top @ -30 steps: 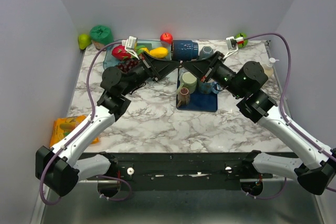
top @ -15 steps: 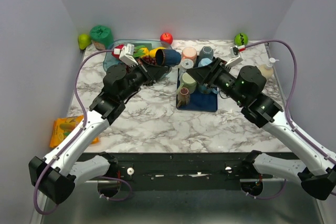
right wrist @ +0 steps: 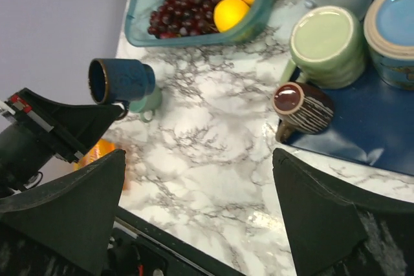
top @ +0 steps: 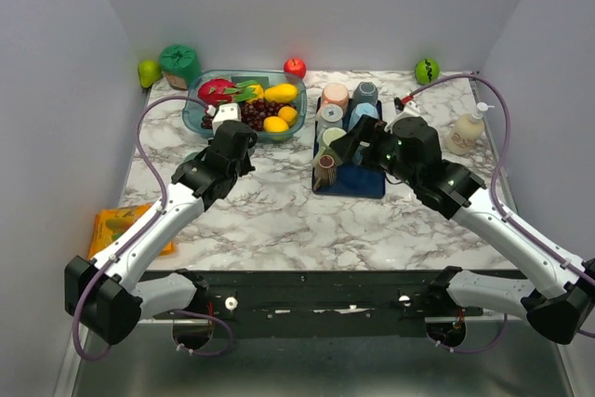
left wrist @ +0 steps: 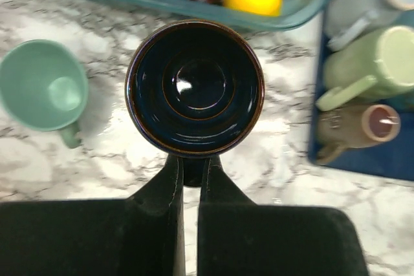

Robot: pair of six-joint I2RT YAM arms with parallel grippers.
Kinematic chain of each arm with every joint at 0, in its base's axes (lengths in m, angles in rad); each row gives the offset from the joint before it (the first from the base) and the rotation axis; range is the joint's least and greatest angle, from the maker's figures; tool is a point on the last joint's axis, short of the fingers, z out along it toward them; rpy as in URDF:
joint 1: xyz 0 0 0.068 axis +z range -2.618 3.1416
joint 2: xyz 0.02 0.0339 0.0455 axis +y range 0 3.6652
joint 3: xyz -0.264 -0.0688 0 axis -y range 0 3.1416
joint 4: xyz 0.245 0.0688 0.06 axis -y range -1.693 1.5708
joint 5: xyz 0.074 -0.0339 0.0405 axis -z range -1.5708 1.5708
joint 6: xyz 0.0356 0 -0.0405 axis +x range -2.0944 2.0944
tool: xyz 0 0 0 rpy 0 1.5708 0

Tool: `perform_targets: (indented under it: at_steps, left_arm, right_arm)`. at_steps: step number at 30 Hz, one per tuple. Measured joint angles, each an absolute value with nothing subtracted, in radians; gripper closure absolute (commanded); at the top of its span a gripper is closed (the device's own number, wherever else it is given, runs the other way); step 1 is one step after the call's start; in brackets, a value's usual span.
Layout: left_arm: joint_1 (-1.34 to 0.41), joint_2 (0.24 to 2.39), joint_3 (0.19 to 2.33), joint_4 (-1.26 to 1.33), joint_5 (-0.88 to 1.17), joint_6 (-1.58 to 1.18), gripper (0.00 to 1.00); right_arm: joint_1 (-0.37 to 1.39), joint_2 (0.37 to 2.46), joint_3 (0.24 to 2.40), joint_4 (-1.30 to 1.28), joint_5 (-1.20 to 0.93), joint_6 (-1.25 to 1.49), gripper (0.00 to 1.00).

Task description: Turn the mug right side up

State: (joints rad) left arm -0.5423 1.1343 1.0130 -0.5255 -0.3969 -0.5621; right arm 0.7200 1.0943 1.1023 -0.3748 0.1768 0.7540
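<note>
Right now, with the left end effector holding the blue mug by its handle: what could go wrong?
1. The left end effector pinches only the handle of the dark blue mug; the mug could pivot or slip out.
2. The teal mug stands close beside it on the table; lowering off-line might knock it.
3. The fruit bowl rim lies just beyond.

Arms [top: 153,230]: two. Mugs [top: 336,96]: nine, seven of them on the one mat [top: 367,183], plus one navy mug [left wrist: 195,88] and one teal mug [left wrist: 43,85]. Bowl [left wrist: 301,11]: one, far-left corner. Bottle [top: 465,130]: one, right edge. Packet [top: 116,230]: one, left edge. Far edge: three green items [top: 178,60], one red item [top: 295,67].
</note>
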Motion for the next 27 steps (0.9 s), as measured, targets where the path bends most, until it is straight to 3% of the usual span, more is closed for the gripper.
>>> perform_targets:
  at_steps: [9,26,27]
  left_arm:
    - [-0.514,1.3,0.965,-0.55,-0.48,-0.507,1.0]
    - [-0.327,1.493,0.925,-0.343,-0.354,-0.401,1.0]
    - [-0.319,1.501,0.921,-0.335,-0.345,-0.401,0.89]
  right_arm:
    - [0.72,1.149,1.102,-0.413,0.183,0.731,0.0]
    - [0.72,1.192,1.046,-0.414,0.182,0.72,0.0]
    - [0.72,1.196,1.046,-0.414,0.182,0.719,0.0]
